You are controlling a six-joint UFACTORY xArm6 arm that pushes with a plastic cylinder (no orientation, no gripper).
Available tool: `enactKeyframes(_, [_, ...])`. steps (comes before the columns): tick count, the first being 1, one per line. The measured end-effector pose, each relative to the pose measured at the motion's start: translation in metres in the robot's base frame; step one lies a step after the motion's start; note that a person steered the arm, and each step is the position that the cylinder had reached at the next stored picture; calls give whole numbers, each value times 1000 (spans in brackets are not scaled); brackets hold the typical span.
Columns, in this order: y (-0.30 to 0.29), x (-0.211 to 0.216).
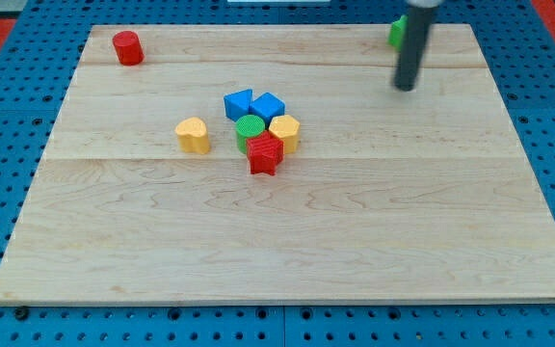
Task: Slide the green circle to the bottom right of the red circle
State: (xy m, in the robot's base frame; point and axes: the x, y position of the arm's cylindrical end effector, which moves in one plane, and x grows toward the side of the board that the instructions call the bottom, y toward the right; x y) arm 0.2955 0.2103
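Observation:
The green circle [250,127] sits in a tight cluster near the board's middle, touching two blue blocks [238,103] [269,105] above it, a yellow block [285,130] at its right and a red star [265,154] below it. The red circle [127,47] stands alone at the top left of the board. My tip [407,87] is at the upper right of the board, far to the right of the cluster and touching no block.
A yellow heart [193,135] lies just left of the cluster. A green block [396,32] at the top edge is partly hidden behind the rod. The wooden board [287,241] lies on a blue pegboard.

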Motion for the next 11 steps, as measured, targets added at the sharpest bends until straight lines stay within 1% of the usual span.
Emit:
enactKeyframes(1, [60, -73])
enactKeyframes(2, [28, -104])
enactKeyframes(3, [-67, -78])
enactKeyframes(4, [-116, -54])
enactKeyframes(5, [-146, 1])
enactKeyframes(6, [-177, 44])
enactKeyframes(7, [-152, 12])
enactKeyframes(8, [-195, 2])
enactKeyframes(9, [-265, 52])
enactKeyframes(10, [-270, 14])
enactKeyframes(11, [-316, -39])
